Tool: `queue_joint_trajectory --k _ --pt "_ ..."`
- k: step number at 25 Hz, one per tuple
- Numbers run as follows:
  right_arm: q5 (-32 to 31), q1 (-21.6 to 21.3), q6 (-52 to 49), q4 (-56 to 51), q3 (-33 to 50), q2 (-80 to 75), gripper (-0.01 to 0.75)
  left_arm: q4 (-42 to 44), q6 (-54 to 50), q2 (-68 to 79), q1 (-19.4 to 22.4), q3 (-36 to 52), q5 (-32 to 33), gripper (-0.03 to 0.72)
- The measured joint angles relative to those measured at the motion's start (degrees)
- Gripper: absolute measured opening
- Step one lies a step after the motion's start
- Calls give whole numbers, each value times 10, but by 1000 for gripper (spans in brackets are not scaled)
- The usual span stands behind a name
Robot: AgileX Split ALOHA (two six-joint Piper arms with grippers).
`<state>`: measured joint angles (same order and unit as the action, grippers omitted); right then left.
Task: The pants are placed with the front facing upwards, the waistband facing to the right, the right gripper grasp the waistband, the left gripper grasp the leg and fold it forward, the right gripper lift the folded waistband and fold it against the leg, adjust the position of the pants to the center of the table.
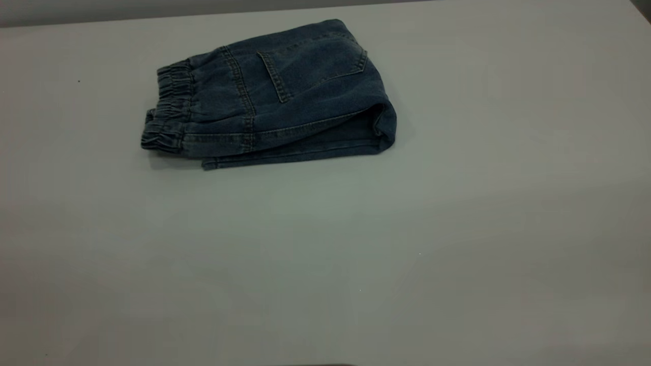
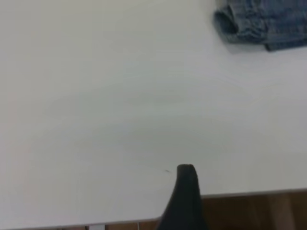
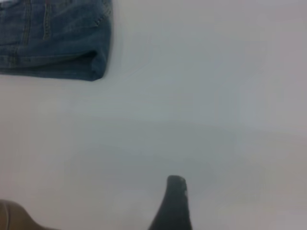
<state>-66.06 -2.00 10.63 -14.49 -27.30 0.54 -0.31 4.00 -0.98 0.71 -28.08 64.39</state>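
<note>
The pants (image 1: 285, 101) lie folded into a compact bundle on the white table (image 1: 356, 264), toward its far side and left of the middle, with a back pocket facing up. The ruched waistband (image 1: 170, 109) forms the bundle's left end. Neither gripper shows in the exterior view. In the left wrist view only a black part of my left gripper (image 2: 186, 191) shows, above the table's edge and well apart from the pants (image 2: 268, 24). In the right wrist view a black part of my right gripper (image 3: 175, 201) hangs over bare table, far from the pants (image 3: 53, 38). Nothing is held.
The table's edge (image 2: 249, 194) runs by the left gripper, with a brown surface (image 2: 259, 213) beyond it. A brownish shape (image 3: 12, 215) sits at one corner of the right wrist view. Bare tabletop spreads in front of and to the right of the pants.
</note>
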Motion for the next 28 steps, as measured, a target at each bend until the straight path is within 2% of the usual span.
queue_joint_trajectory --k 17,24,28 --pt "0 -6 0 3 0 0 575 0 0 0 1 0 2 577" --pt "5 -6 -90 84 0 0 575 0 0 0 1 0 2 577" --pt "5 -6 -106 100 1 0 575 0 0 0 1 0 2 577"
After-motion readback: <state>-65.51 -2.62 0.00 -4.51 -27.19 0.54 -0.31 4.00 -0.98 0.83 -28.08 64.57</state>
